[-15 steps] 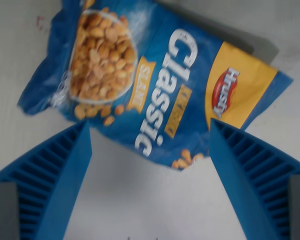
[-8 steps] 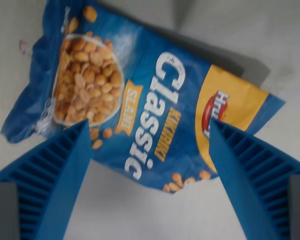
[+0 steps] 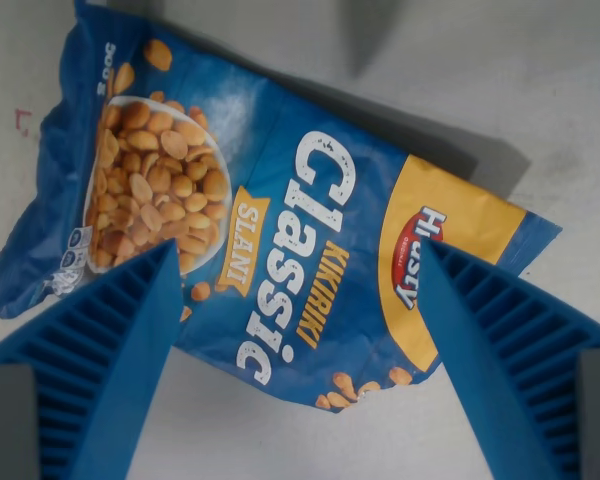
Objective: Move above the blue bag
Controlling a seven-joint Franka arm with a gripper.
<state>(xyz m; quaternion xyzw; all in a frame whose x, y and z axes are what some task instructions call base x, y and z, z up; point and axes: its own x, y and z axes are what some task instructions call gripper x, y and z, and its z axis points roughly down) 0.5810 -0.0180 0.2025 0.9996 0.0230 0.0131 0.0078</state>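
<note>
A blue peanut bag (image 3: pixel 270 230) lies flat on the light table, printed with "Classic", a bowl of peanuts and a yellow corner. It fills the upper and middle part of the wrist view, running from upper left to the right. My gripper (image 3: pixel 298 262) hangs open above it, with nothing between its ribbed blue fingers. The left finger (image 3: pixel 100 370) covers the bag's lower left edge. The right finger (image 3: pixel 500 360) covers part of the yellow corner. The bag's lower edge shows between the two fingers.
Pale grey table surface (image 3: pixel 300 440) surrounds the bag. A dark shadow (image 3: pixel 370 40) falls across the table beyond the bag's far edge. A small red mark (image 3: pixel 22 121) sits on the table at the wrist view's left.
The whole scene has slid down and to the wrist view's left, so the camera has moved further over the bag. The bag now reaches between the fingers. The fingers stay equally spread.
</note>
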